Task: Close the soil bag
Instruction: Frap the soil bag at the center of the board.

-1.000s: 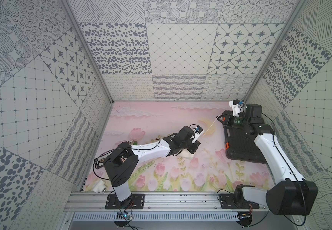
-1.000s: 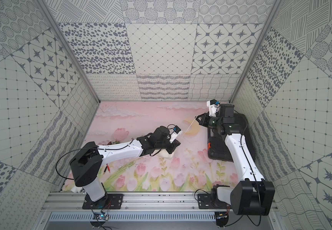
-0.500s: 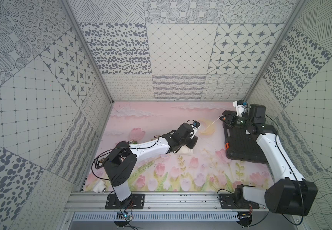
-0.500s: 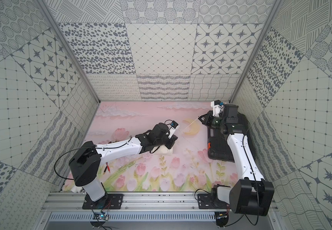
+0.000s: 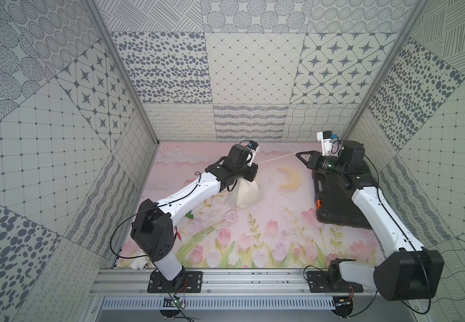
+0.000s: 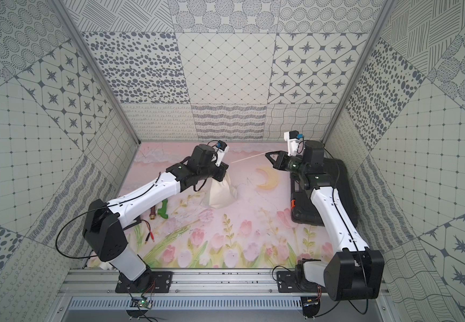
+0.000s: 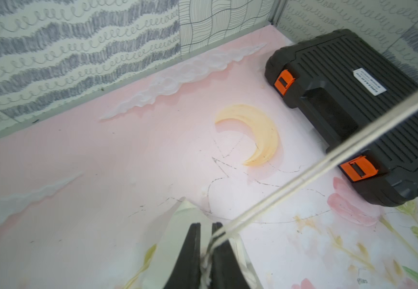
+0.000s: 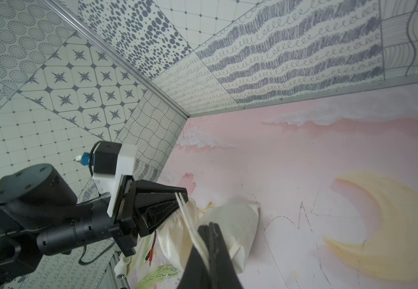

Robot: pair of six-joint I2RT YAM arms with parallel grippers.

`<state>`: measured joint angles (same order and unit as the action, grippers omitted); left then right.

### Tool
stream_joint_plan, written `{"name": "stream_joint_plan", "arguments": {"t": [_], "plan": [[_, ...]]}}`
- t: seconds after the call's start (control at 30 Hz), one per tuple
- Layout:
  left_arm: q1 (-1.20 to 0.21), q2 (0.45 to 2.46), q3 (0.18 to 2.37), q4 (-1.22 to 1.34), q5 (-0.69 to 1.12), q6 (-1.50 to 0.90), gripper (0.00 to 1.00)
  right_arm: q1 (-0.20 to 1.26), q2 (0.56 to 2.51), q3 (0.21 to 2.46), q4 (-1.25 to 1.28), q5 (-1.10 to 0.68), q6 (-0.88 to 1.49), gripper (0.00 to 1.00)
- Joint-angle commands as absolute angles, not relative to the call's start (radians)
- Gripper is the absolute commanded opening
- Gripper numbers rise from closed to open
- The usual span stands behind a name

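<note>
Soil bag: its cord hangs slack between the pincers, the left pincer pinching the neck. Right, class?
Not slack: both top views show the cord stretched taut from the right pincer to the left pincer, which pinches the soil bag at its neck.

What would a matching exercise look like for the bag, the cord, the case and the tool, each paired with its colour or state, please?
Things:
1. bag
2. cord
3. case
4. tool

Descriptions:
A. black, with orange latches
B. stretched taut from the left gripper to the right gripper
C. green, lying flat
D. cream, upright, neck pinched

Pairs: 1-D, 2-B, 3-A, 4-C
</note>
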<state>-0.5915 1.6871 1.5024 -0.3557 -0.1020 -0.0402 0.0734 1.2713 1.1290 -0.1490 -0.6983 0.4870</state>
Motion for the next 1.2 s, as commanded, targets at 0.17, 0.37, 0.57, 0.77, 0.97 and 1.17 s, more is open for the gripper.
{"name": "stream_joint_plan", "arguments": {"t": [0.17, 0.37, 0.57, 0.77, 0.97, 1.17], "plan": [[-0.44, 1.778, 2.103, -1.194, -0.649, 0.245, 0.0, 0.197, 1.362, 1.229, 0.297, -0.458, 0.489, 0.0], [-0.504, 1.693, 1.988, -1.083, -0.706, 0.261, 0.0, 0.296, 1.424, 1.258, 0.308, -0.422, 0.445, 0.0], [-0.674, 1.559, 1.564, -0.843, -0.598, 0.146, 0.02, 0.301, 1.392, 1.131, 0.328, -0.385, 0.429, 0.0], [-0.765, 1.568, 1.277, -0.661, -0.337, 0.003, 0.2, 0.286, 1.31, 1.014, 0.278, -0.36, 0.385, 0.0], [-0.779, 1.449, 1.134, -0.417, -0.052, 0.001, 0.43, 0.285, 1.246, 0.981, 0.234, -0.407, 0.348, 0.0], [-0.735, 1.448, 1.187, -0.37, 0.152, -0.01, 0.65, 0.285, 1.204, 0.941, 0.243, -0.472, 0.336, 0.0]]}}
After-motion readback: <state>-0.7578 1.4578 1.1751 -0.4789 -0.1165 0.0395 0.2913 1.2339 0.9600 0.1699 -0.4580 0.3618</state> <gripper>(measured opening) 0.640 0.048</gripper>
